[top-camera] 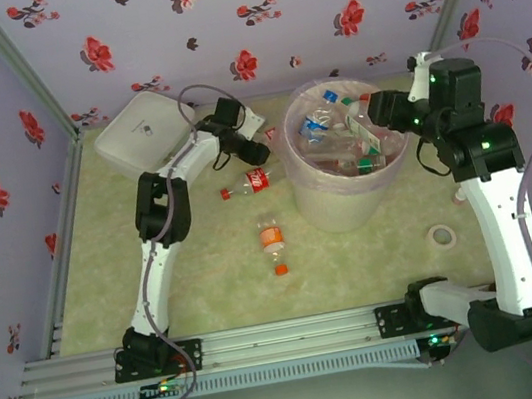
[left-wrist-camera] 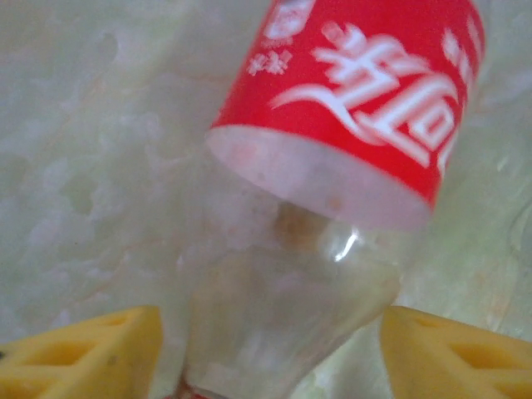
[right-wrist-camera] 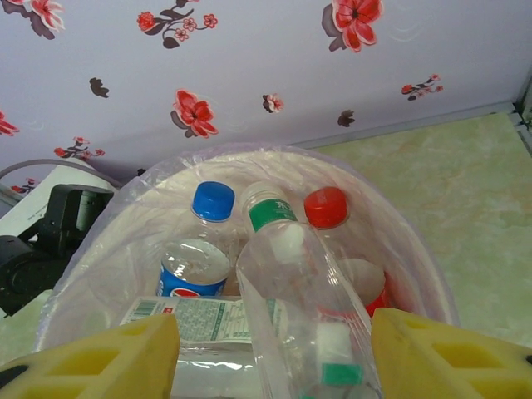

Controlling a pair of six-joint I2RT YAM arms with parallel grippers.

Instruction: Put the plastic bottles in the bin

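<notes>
A pale green marbled bench (top-camera: 208, 280) sits inside lilac walls (top-camera: 218, 25) printed with red flowers. The bin (top-camera: 349, 209) stands at 2 o'clock from the bench's middle.

The left gripper (left-wrist-camera: 270, 362) straddles the neck end of a red-labelled bottle (left-wrist-camera: 357, 108), which lies on the bench at the bin's 9 o'clock. Its fingers do not yet pinch the bottle. The right gripper (right-wrist-camera: 274, 349) hangs over the bin, released, with a gap beside the green-capped bottle (right-wrist-camera: 291, 274) inside.

The right wrist view gives a blue-capped bottle (right-wrist-camera: 195, 266) and a red cap (right-wrist-camera: 325, 206) in the bin. The top view gives an orange-labelled bottle (top-camera: 271, 236) at the bin's 8 o'clock and a tape roll (top-camera: 442, 235) at its 5.
</notes>
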